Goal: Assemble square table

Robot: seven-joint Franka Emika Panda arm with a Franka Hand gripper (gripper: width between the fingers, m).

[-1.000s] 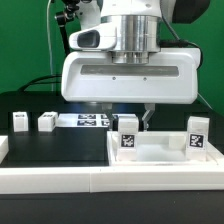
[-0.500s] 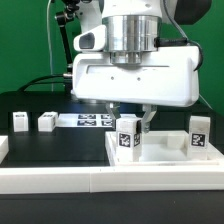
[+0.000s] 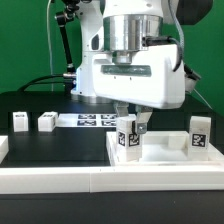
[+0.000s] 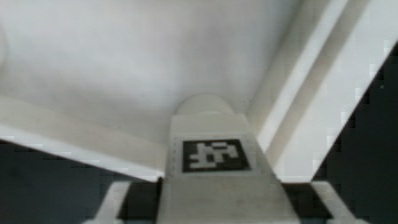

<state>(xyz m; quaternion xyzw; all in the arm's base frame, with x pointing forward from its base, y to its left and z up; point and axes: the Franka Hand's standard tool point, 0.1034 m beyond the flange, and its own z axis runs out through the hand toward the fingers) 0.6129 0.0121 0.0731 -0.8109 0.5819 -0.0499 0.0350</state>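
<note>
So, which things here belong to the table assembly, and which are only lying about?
Job in hand: tabletop; gripped leg; outer leg and inner leg at the exterior view's left; fourth leg at its right.
Lying about: marker board; border wall.

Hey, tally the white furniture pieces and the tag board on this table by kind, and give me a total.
Table leg: 4
Tabletop: 1
Marker board: 1
Total: 6
</note>
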